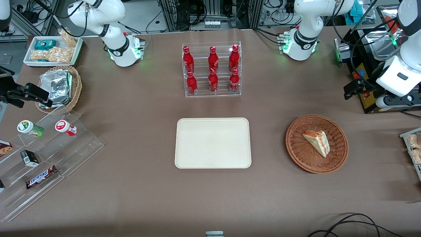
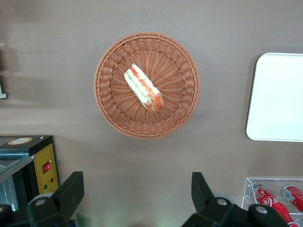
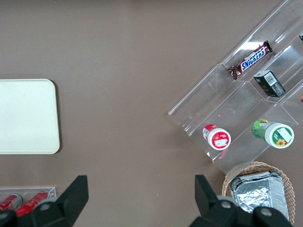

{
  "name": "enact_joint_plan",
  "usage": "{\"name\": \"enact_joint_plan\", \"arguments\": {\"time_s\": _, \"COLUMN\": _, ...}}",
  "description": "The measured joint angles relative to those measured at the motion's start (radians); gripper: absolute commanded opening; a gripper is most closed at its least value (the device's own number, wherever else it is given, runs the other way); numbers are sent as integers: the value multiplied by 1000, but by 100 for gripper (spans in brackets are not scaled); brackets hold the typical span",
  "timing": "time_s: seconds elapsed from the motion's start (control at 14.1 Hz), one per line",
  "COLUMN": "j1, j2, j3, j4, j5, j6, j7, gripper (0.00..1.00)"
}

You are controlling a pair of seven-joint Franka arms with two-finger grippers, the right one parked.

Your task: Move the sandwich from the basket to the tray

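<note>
Item one: small triangular clear-wrapped sandwich (image 1: 317, 142) of pale bread with orange-red and green layers, which lay on its side inside the round reddish-brown wicker basket (image 1: 338, 154), near the middle.

Item two: flat cream rectangular tray (image 1: 213, 143), which sat on the brown worktop (image 1: 141, 184) beside the basket, apart from it.

Item three: my claw (image 2: 135, 196), which hung above the worktop beside the basket, fingers (image 2: 201, 189) spread wide, holding nothing.

Item four: clear rack of red bottles (image 1: 212, 69), farther from the front camera than the tray.

Cream tray (image 3: 26, 116) on brown table (image 3: 123, 71), well apart from clear stepped snack rack (image 3: 246, 101).
</note>
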Motion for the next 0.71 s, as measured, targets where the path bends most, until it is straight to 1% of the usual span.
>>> {"name": "enact_joint_plan", "arguments": {"time_s": 0.71, "j1": -8, "j2": 24, "j3": 0, "j4": 9, "j5": 0, "j6": -2, "j7": 1, "gripper": 100}}
